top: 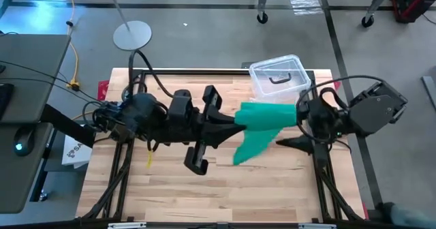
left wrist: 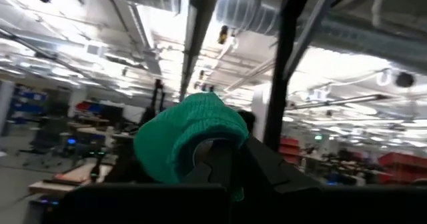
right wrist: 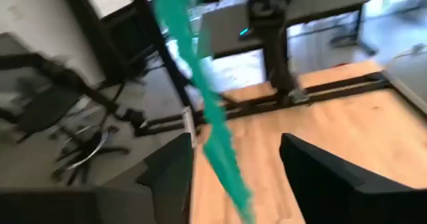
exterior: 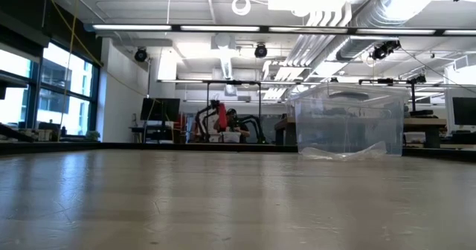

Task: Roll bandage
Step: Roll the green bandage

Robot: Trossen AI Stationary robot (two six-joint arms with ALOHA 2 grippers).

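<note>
Presently, the left gripper (top: 240, 118) is clamped on one end of the green bandage (top: 262, 129), held above the table (top: 204, 188). The right gripper (right wrist: 237, 167) stands with fingers apart, the bandage hanging between them, ungripped. A clear box (top: 278, 75) sits at the table's far edge.

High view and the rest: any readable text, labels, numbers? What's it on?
None readable.
White sheet off the table's left edge: dark marks, too small to read.
Clear box, bandage, table: no print visible.
Low and wrist views: background signs too blurred.
</note>
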